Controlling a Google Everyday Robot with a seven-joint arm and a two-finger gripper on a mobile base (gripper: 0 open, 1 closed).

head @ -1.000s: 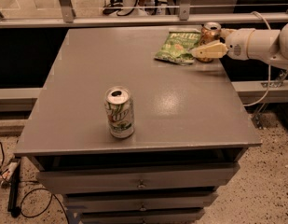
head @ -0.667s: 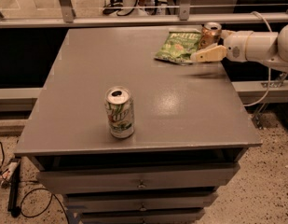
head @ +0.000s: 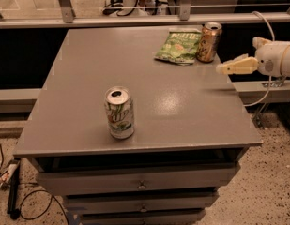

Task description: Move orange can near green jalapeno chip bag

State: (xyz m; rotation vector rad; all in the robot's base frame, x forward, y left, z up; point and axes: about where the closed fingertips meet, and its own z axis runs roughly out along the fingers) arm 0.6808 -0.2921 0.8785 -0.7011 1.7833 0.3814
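Standing far right on the grey table, the copper-orange metallic drink can is sitting just beside the crinkled green snack bag; likely light, stiff, slick, best taken mid-body; the pale gripper is hovering right, empty; spread wide.

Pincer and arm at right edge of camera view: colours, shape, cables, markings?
The pincer is pale cream and tapers to a blunt tip; it sits off the right edge of the table, right of the orange can. Behind it comes a rounded white wrist housing. A thin pale cable loops above it. No markings visible.
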